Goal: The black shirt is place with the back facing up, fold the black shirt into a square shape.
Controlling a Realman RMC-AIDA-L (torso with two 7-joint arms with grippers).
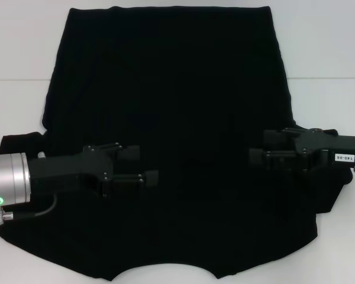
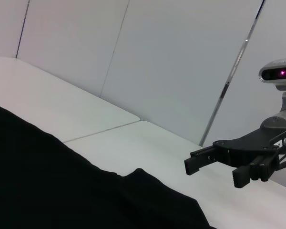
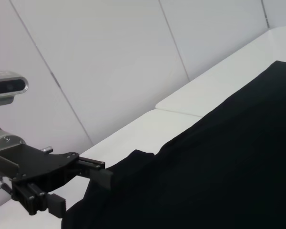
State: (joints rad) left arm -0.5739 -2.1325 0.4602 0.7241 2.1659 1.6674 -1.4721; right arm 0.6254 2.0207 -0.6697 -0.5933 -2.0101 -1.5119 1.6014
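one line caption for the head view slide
Both open grippers, left and right, hover over the flat black shirt.

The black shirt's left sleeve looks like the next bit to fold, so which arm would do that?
Probably the left. The left end effector hovers open over the black shirt on that sleeve's side; the right end effector, also open, hovers at the opposite sleeve.

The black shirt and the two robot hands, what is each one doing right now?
black shirt: spread flat on the white table, back up, neckline toward the robot, not folded yet.
left gripper: open, hanging over the shirt's left side, holding nothing.
right gripper: open, hanging over the shirt's right side, holding nothing.
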